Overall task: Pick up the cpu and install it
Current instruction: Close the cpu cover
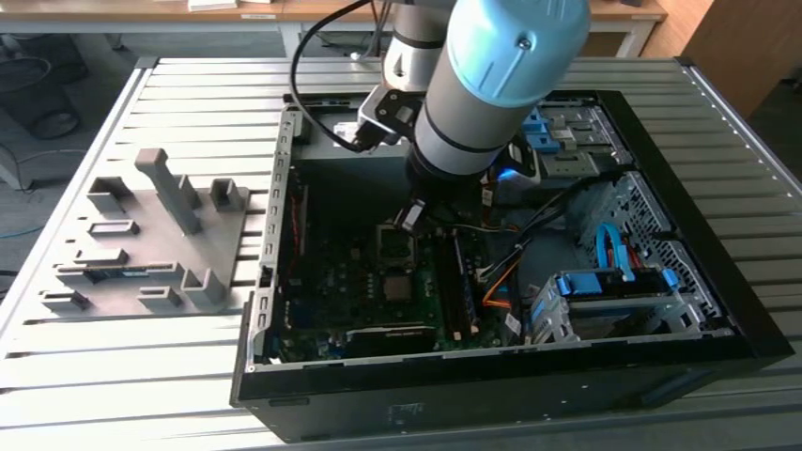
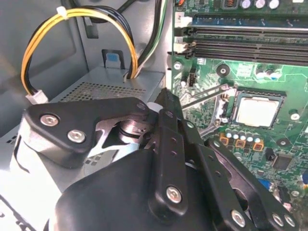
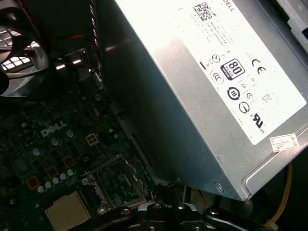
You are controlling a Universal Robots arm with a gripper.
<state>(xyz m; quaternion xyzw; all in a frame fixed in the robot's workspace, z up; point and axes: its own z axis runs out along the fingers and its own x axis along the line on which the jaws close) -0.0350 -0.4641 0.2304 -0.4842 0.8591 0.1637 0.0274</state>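
Inside the open black computer case (image 1: 501,376), my gripper (image 2: 166,103) hangs above the green motherboard (image 2: 284,139), beside the grey power-supply box (image 3: 202,96); it is closed, holding nothing. The small square silver-topped cpu (image 2: 256,111) lies flat in its dark metal-framed socket (image 2: 230,103), apart from my gripper, apparently seated.

cpu (image 2: 255,111): small flat square chip, pale silver-grey metal top, lying flat and face-up in a dark framed recess on the green board, right of centre in the second wrist view. In the first wrist view it's at the lower left (image 3: 68,211), looks beige in the dim light. In the exterior view it's probably the pale square at centre (image 1: 396,287).
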